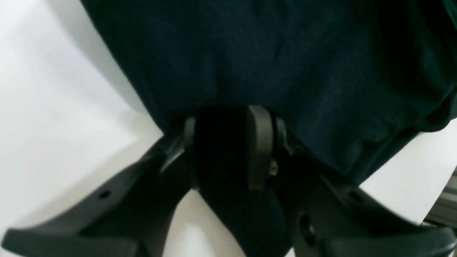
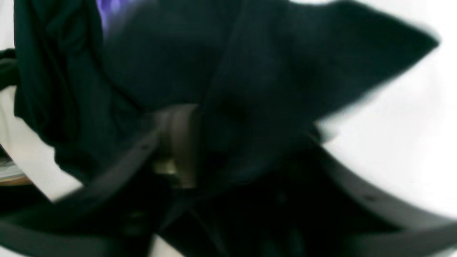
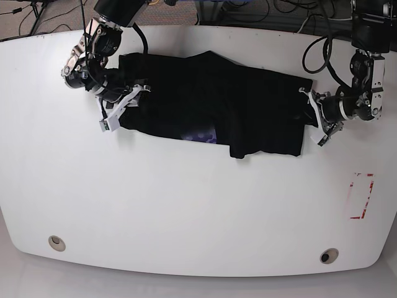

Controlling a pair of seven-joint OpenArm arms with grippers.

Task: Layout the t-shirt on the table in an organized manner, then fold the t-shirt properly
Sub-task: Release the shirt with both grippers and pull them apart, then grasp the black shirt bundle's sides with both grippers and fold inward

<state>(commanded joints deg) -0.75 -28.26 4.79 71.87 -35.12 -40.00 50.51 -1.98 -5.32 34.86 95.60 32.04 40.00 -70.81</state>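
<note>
The black t-shirt [image 3: 214,105] is stretched lengthwise across the far side of the white table [image 3: 186,205], pinched at opposite ends by the left gripper [image 1: 228,150] and the right gripper [image 2: 200,150], both clamped on cloth.

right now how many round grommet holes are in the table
2, both near the table's front edge: one grommet hole at the base view's lower left, the other at its lower right. The t-shirt may hide others.
</note>
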